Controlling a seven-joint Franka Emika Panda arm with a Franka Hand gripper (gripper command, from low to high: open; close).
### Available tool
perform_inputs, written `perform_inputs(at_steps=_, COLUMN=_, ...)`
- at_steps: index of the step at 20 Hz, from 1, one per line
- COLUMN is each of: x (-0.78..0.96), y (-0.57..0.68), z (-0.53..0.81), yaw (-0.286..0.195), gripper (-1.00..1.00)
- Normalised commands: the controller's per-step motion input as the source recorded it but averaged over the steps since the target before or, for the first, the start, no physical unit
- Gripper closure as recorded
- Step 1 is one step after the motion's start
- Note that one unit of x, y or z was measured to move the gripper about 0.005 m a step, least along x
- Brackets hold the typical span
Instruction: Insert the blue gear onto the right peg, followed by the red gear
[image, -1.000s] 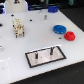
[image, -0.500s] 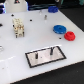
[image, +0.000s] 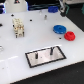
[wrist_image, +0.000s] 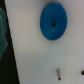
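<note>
My jaws show only in part, so I cannot tell whether they are released or clenched. Through my wrist camera the blue gear (wrist_image: 53, 21) lies flat on the white table (wrist_image: 35, 55). In the exterior view it (image: 60, 28) sits right of centre in the upper half, the red gear (image: 69, 35) touching its lower right edge. The right peg (image: 50, 50) stands upright on the black-framed plate (image: 45, 56), lower centre, well apart from both gears.
</note>
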Motion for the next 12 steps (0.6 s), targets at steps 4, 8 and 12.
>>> perform_inputs(at_steps=4, x=-0.31, y=-0.01, z=-0.55, yaw=0.000, gripper=-1.00)
perform_inputs(at_steps=8, x=-0.28, y=-0.14, z=-0.50, yaw=0.000, gripper=-1.00)
perform_inputs(at_steps=12, x=-0.26, y=-0.25, z=-0.41, yaw=0.000, gripper=-1.00)
